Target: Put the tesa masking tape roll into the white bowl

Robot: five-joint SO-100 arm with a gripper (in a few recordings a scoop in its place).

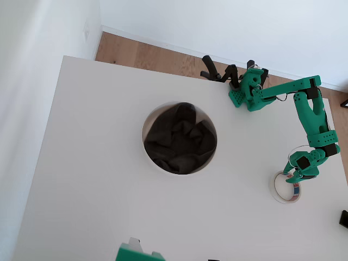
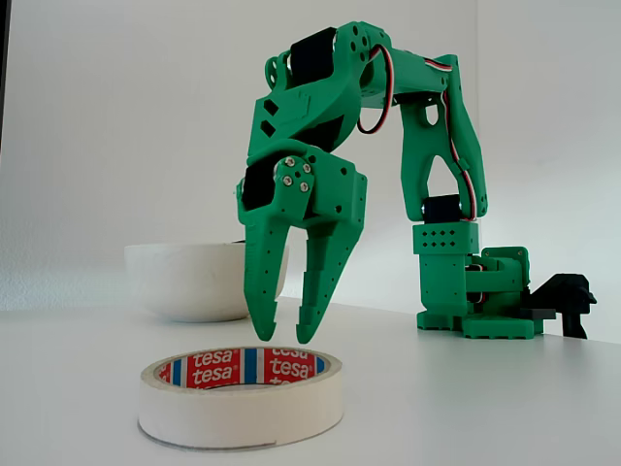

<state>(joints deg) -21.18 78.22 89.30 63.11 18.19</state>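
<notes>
1. My gripper [image 2: 287, 338] is pointing straight down, fingers spread a little with a clear gap between the tips, and there's nothing in it. So released, not gripping anything.
2. In the fixed view the fingertips hang just above the tesa masking tape roll [image 2: 241, 400], over the far part of the ring. I can't honestly tell if a tip touches the rim or is a hair above it.
3. From overhead my gripper [image 1: 294, 175] sits over the upper edge of the tape roll [image 1: 286, 187], which lies flat on the table [image 1: 98, 179] near the right side. You can see the red-and-blue label on the inside of the core.
4. My green arm [image 1: 315, 117] runs up from there toward the base [image 1: 247, 89] at the far edge of the table, with the elbow folded over to the right.
5. The white bowl [image 1: 180, 138] is well apart from the tape, roughly mid-table and to the left in the overhead view. It's got dark crumpled cloth [image 1: 179, 138] in it.
6. In the fixed view the bowl [image 2: 189, 282] sits behind my gripper on the left, and my base [image 2: 475, 291] is back on the right.
</notes>
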